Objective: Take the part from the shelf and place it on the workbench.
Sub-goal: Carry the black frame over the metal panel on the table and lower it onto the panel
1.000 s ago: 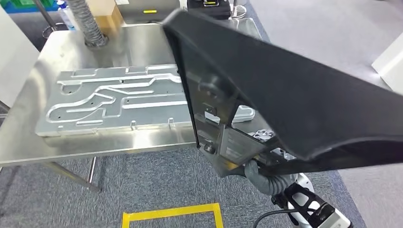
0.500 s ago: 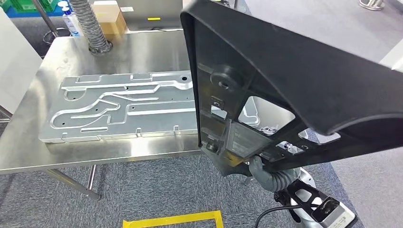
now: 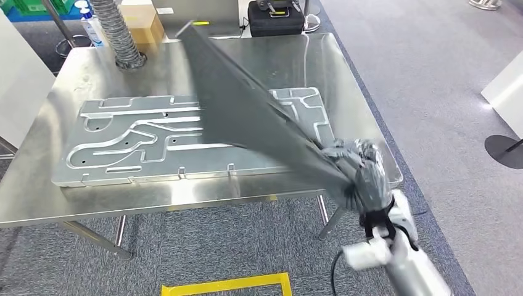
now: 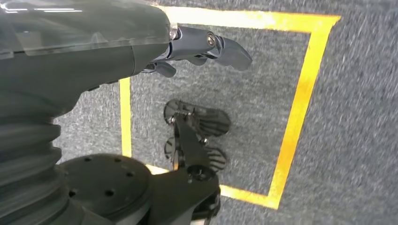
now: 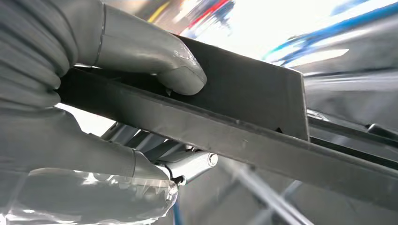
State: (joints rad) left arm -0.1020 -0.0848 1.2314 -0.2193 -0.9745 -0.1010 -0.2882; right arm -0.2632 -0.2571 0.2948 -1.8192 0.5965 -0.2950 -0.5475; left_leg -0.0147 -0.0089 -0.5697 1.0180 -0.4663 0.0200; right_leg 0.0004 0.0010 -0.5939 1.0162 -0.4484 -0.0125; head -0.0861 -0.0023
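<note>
The part [image 3: 247, 117] is a long dark flat panel. It slants over the steel workbench [image 3: 185, 61], its far end raised near the back and its near end low at the front right edge. My right hand [image 3: 361, 172] grips that near end beside the table edge. In the right wrist view the thumb [image 5: 155, 51] presses on the part [image 5: 244, 93] with fingers curled under it. My left hand [image 4: 206, 44] hangs over the carpet, holding nothing, fingers apart.
A large machined aluminium plate [image 3: 135, 135] covers much of the workbench under the part. A ribbed hose [image 3: 117, 31], a cardboard box [image 3: 142, 21] and a black case [image 3: 277, 15] stand at the back. Yellow floor tape [image 3: 225, 285] lies in front of the table.
The part has swung away from the camera and down, from filling the right of the view to slanting low over the plate. My right hand has turned and moved level to the table's edge.
</note>
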